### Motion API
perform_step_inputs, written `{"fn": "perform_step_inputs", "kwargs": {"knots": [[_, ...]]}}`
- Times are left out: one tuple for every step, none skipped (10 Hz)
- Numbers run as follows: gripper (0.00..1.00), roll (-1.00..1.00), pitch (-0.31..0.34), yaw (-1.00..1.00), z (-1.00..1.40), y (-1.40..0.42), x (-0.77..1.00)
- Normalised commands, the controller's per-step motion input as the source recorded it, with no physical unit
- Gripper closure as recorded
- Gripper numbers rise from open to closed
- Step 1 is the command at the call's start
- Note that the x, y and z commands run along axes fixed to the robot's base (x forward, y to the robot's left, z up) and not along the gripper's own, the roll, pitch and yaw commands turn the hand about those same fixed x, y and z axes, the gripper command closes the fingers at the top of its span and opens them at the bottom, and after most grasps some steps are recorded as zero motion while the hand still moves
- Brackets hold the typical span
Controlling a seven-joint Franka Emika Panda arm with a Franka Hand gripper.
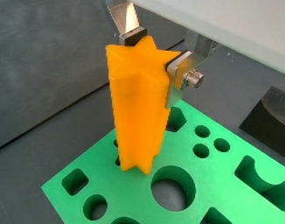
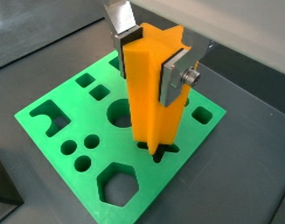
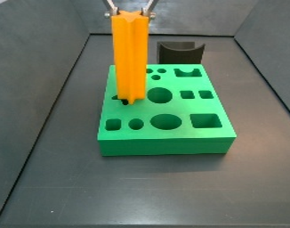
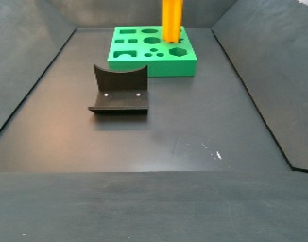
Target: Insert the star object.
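Star object (image 1: pixel 139 105) is upright in my gripper (image 1: pixel 156 54), fingers clamped on its upper end from two opposite sides. In both wrist views the silver finger plates sit flat against the orange faces (image 2: pixel 155 87). Its lower end is at the green block (image 3: pixel 172 125), right over a star-shaped hole whose dark points show around its base in a wrist view (image 2: pixel 160 150). Can't tell whether the tip is already in the hole or just at the rim.

In a side view the prism (image 3: pixel 130 55) stands near the block's left edge, beside the large round hole (image 3: pixel 158 94), and is taller than the block is thick.

Block lies flat on the dark floor (image 4: pixel 169 142) toward the far end, side walls either side with bare floor between block and walls. Black curved block (image 3: pixel 179 51) sits just behind the green block in that view. The fixture (image 4: pixel 119 91) stands close to the green block (image 4: pixel 154 49), on open floor.

Gripper is cut off at the frame top in the near side view; only the fingertips show there. In the far side view the star object (image 4: pixel 173 21) is also cropped at the top.
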Motion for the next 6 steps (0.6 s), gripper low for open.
{"fn": "perform_step_inputs", "kwargs": {"knots": [[1.00, 0.04, -0.057, 0.00, 0.00, 0.00, -0.32], [1.00, 0.04, -0.054, 0.00, -0.01, 0.00, -0.29], [1.00, 0.03, -0.020, 0.00, -0.14, 0.00, -0.14], [1.00, 0.01, 0.000, 0.00, -0.29, 0.00, 0.01], [1.00, 0.00, 0.000, -0.01, -0.39, 0.00, 0.15], [1.00, 0.00, 0.000, -0.06, -0.46, 0.00, 0.13]]}}
